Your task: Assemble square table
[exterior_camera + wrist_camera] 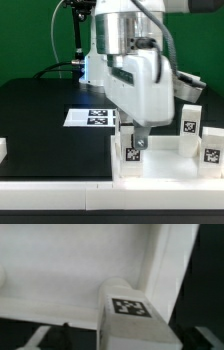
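The white square table top (165,172) lies at the exterior view's right on the black table, rim up. A short white leg (128,314) with a black-and-white tag stands upright inside it, close to the raised rim (165,258). My gripper (140,138) hangs straight over this leg (131,151), and in the wrist view the gripper (120,341) straddles it. It is open, with a dark gap on each side between the leg and the fingers (36,339). Two more tagged legs (188,123) (211,153) stand on the top's right part.
The marker board (92,117) lies flat on the black table, behind and to the left of the table top. A white piece (3,150) sits at the left edge. The arm hides part of the top's far edge.
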Controlling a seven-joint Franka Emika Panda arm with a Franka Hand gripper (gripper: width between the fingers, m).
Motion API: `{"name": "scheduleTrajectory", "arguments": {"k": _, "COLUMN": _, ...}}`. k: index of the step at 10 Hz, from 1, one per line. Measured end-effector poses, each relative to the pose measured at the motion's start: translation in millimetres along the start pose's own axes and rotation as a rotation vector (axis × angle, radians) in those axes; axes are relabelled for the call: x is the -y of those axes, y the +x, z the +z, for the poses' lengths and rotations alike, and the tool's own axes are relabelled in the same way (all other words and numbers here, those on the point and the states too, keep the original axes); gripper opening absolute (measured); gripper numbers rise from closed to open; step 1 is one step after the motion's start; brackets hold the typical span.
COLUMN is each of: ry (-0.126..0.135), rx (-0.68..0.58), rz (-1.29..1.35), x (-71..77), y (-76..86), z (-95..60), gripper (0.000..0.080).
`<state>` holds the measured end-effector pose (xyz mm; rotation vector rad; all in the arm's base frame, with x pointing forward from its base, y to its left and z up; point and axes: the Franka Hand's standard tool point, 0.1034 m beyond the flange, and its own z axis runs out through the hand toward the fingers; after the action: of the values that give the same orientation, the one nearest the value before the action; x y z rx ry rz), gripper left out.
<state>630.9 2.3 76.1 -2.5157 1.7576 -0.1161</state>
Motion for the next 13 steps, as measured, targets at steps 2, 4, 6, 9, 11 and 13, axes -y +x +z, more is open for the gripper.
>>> {"name": "scheduleTrajectory", "arguments": {"k": 2, "ry": -0.019, "rx": 0.02, "rz": -0.423, "x": -1.5, "y": -3.7, "z": 1.1, "gripper": 0.0636}}
{"name": "scheduleTrajectory", "arguments": {"k": 4, "ry": -0.021, "rx": 0.02, "rz": -0.514, "x": -3.2, "y": -1.3, "z": 1.2, "gripper": 0.0646}}
{"name": "scheduleTrajectory", "arguments": {"k": 6, "ry": -0.022, "rx": 0.012, "rz": -0.737, "x": -2.7, "y": 1.3, "z": 0.7, "gripper": 0.0648}}
{"name": "scheduleTrajectory", "arguments": {"k": 9, "ry": 0.01, "rx": -0.026, "rz": -1.144, "x": 6.3, "y": -7.4, "z": -5.0, "gripper": 0.0648}}
{"name": "scheduleTrajectory", "arguments": {"k": 11, "ry": 0.006, "rx": -0.023, "rz": -1.113, "x": 3.4, "y": -4.0, "z": -3.1, "gripper": 0.0372}}
{"name": "scheduleTrajectory", "arguments": {"k": 13, "ry": 0.005, "rx": -0.026, "rz": -1.086, "x": 2.5, "y": -1.1, "z": -3.1, "gripper": 0.029}}
